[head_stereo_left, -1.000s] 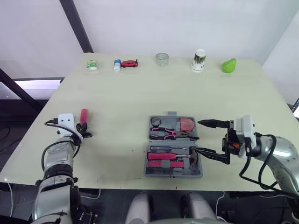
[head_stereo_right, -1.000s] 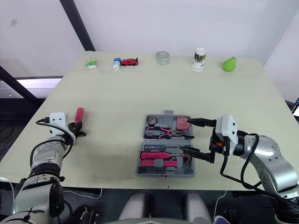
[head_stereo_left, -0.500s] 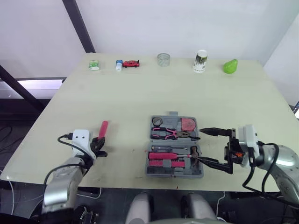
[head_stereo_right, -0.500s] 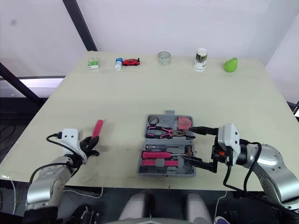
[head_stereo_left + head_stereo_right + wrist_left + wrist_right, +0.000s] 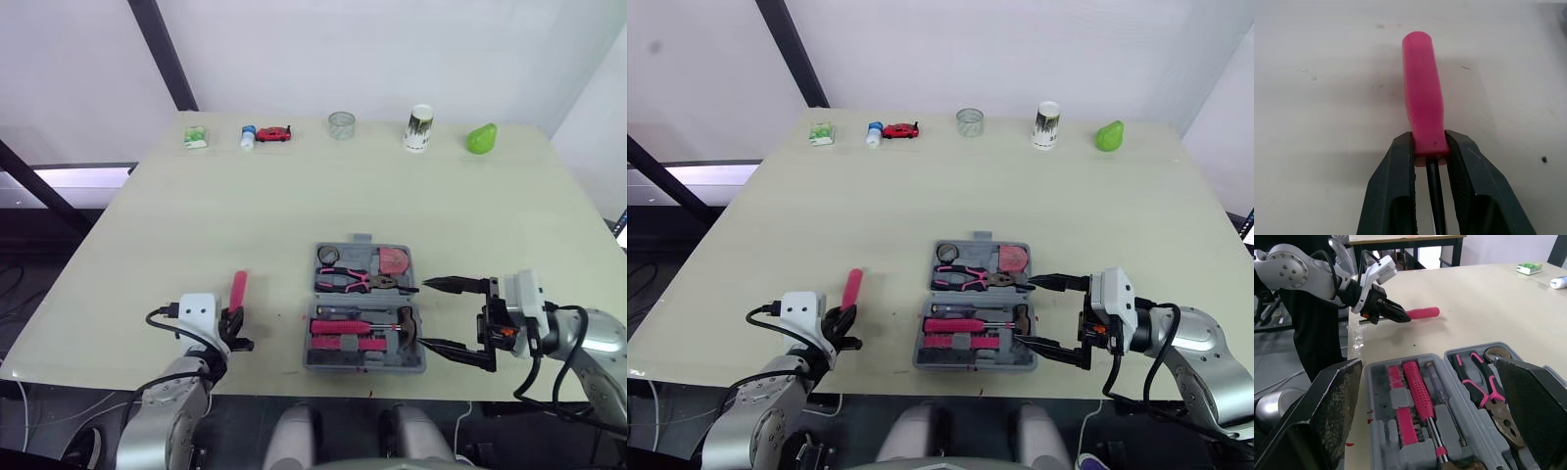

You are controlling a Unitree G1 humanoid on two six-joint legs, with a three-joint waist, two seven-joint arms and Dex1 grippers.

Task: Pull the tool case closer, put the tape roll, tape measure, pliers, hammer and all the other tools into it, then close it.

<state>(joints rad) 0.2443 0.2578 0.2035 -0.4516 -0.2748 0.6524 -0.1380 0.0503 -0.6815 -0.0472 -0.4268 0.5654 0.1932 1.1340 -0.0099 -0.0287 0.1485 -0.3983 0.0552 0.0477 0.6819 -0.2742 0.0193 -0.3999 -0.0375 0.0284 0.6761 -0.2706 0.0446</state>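
**While one screwdriver is carried, the case stands nearly packed**

Although the tool case [image 5: 362,365] lies open, most of the job is judged to be done. The case sits close in, near the front edge of the table [image 5: 294,196]. The tape roll [image 5: 327,256], tape measure [image 5: 393,260] and pliers [image 5: 358,282] are seated in its far half. What is taken to be the hammer [image 5: 407,319] is bedded in its near half, beside further pink-handled tools [image 5: 345,335].

One item is left outside: a pink-handled screwdriver [image 5: 1424,105], clamped at the base of its handle by the left gripper [image 5: 235,328], with the shaft running back between the fingers. It is held to the left of the case and apart from it. Whether it is lifted clear of the table cannot be told. It has yet to be placed, and the lid has yet to be shut.

The right gripper [image 5: 427,314] is spread wide and empty, with its fingertips at the right side of the case.

Bare tabletop lies between the screwdriver and the case, so nothing blocks a straight carry. Less room is offered toward the robot, since the case and both grippers sit near the front edge. The red toy car [image 5: 272,134], the paper cup [image 5: 418,127] and the other small things are lined along the far edge, well apart from the work.
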